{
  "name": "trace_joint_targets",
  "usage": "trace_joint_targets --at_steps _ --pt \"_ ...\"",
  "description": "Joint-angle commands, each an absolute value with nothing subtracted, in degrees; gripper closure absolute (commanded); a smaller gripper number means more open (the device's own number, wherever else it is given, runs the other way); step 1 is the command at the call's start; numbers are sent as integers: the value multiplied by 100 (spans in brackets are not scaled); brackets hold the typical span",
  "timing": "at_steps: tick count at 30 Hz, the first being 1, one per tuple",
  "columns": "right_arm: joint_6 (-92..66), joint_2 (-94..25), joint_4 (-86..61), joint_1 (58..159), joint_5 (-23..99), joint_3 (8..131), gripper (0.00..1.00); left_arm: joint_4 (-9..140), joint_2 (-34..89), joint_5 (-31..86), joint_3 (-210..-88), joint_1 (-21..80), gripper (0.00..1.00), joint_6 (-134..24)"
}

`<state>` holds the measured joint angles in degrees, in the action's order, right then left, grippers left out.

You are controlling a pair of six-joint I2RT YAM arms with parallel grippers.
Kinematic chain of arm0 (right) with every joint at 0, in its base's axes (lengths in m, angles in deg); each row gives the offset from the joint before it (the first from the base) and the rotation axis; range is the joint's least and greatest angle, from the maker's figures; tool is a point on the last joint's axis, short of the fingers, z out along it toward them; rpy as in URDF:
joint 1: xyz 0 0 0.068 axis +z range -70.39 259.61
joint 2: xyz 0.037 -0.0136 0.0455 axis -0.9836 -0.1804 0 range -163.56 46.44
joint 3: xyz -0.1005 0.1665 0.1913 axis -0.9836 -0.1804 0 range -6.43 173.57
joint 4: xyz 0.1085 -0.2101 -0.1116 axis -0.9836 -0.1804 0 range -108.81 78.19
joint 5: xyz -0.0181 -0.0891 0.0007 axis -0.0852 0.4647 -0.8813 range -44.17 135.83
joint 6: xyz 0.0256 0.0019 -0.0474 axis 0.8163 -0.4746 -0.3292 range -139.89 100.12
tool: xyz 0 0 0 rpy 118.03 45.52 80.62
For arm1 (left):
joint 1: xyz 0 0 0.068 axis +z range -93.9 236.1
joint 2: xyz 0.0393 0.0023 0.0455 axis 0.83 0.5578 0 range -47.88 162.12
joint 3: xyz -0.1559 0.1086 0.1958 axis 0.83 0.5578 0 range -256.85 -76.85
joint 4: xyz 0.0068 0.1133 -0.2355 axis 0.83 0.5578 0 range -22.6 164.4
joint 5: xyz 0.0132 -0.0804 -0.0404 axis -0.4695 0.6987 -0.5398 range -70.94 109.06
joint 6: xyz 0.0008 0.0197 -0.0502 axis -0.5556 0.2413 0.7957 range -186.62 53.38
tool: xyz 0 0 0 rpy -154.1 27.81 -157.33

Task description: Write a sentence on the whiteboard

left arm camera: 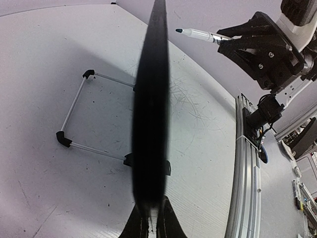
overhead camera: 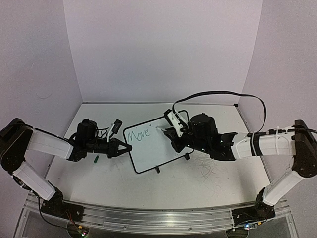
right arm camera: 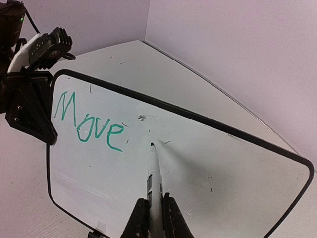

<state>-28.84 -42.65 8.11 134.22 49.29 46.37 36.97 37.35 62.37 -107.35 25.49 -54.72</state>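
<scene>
The whiteboard point(overhead camera: 148, 151) stands tilted on its feet mid-table, with "Move" point(right arm camera: 89, 124) written on it in green. My left gripper point(overhead camera: 130, 148) is shut on the board's left edge. In the left wrist view that edge is a dark band point(left arm camera: 151, 109) rising from between the fingertips point(left arm camera: 168, 225). My right gripper point(right arm camera: 154, 210) is shut on a white marker point(right arm camera: 154, 173). The marker's tip point(right arm camera: 152, 145) sits right of the word, very near the board face point(right arm camera: 208, 163). In the left wrist view the marker point(left arm camera: 198, 33) shows a small gap from the board.
A small green cap point(overhead camera: 96, 159) lies on the table under the left arm. Pen scribbles point(overhead camera: 210, 168) mark the tabletop on the right. An aluminium rail point(overhead camera: 148, 218) runs along the near edge. Purple walls enclose the back and sides. A black cable point(overhead camera: 223, 93) loops over the right arm.
</scene>
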Motion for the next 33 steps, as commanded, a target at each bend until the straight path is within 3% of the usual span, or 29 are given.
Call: trace_joint_targets --at_steps 1,33 --pt "-2814 -4381 969 13421 4943 4771 100 3914 3667 6098 -10875 2551 100 -5800" --pt "-2736 -4648 1139 13418 5030 5024 100 3945 3659 6091 -10877 2551 100 -5842"
